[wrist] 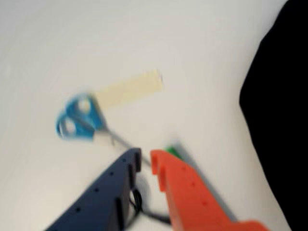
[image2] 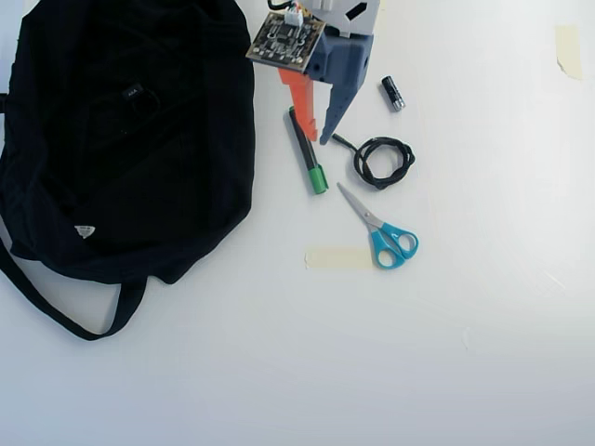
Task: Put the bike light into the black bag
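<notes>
The black bag [image2: 139, 186] fills the left of the overhead view, and its edge shows at the right of the wrist view [wrist: 281, 106]. A tiny black block with a ring, the bike light [image2: 135, 96], lies on top of the bag's fabric. My gripper [image2: 319, 139] hangs over the table to the right of the bag, between the green marker [image2: 305, 153] and the coiled cable [image2: 381, 160]. In the wrist view the gripper [wrist: 145, 153] has its orange and blue jaws almost together with nothing between them.
Blue-handled scissors [image2: 386, 237] [wrist: 79, 120] lie beside a strip of beige tape [image2: 337, 258] [wrist: 130, 89]. A small black cylinder with a silver end [image2: 393, 94] sits to the right of the arm. Another tape piece [image2: 567, 48] is at the far top right.
</notes>
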Motion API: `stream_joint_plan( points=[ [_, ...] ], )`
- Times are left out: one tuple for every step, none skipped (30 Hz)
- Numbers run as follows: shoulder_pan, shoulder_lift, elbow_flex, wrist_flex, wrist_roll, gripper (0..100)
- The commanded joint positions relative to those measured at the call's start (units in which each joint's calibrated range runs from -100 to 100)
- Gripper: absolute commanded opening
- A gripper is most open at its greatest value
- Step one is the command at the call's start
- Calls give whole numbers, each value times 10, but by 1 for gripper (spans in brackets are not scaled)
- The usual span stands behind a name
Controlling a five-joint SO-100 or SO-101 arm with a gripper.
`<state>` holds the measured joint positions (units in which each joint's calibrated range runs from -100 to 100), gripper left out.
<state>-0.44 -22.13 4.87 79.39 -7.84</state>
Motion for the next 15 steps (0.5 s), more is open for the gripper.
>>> stream_joint_plan(
  points=[
    [-11,-88,80,-1,15,2],
    [-12,-113,115,-8,15,2],
    [-18,-137,150,-20,15,2],
    [-26,-164,184,-36,15,2],
    [-34,-190,221,-52,15,2],
    [-41,-215,261,-70,15,2],
    [-49,-241,303,-87,15,2],
    [-57,-266,345,-101,15,2],
    [-64,-291,391,-116,15,2],
    [-67,-315,441,-134,15,2],
    [-68,-338,493,-155,15,2],
    [-69,-362,540,-175,16,2],
    [-69,-390,584,-189,16,2],
    [-70,-418,624,-200,16,2],
    [-70,-448,660,-206,17,2]
  ],
)
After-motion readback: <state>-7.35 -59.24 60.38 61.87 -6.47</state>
